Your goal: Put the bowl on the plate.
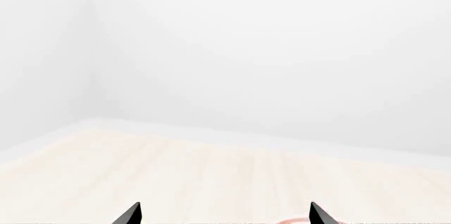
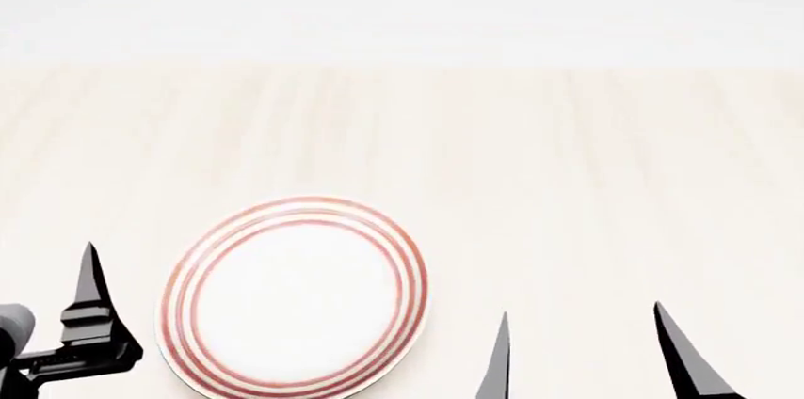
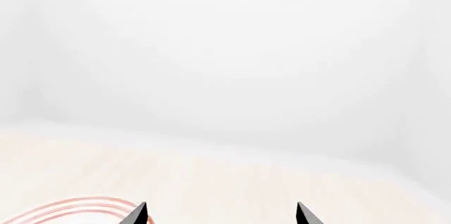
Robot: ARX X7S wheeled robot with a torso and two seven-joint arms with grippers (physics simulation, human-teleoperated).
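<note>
Head view shows the plate [image 2: 294, 294] flat on the pale wooden table [image 2: 566, 164] between the left gripper [image 2: 88, 272] and the spread, empty right gripper [image 2: 581, 347] (bowl unseen), while both wrist views show parted fingertips holding nothing.

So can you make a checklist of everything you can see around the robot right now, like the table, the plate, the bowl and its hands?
Surface: pale wooden tabletop, with a light grain.
Plate: the plate, white with red rings, lies flat near the front edge of the head view; nothing on it.
Bowl: nothing seen in any view.
Clutter: nothing seen.
Left gripper: left gripper, fingertips apart, holding nothing, beside the plate.
Right gripper: right gripper, fingertips apart, holding nothing, on the plate's other side.
Cables: nothing seen.
Surroundings: plain white walls behind the table.
</note>
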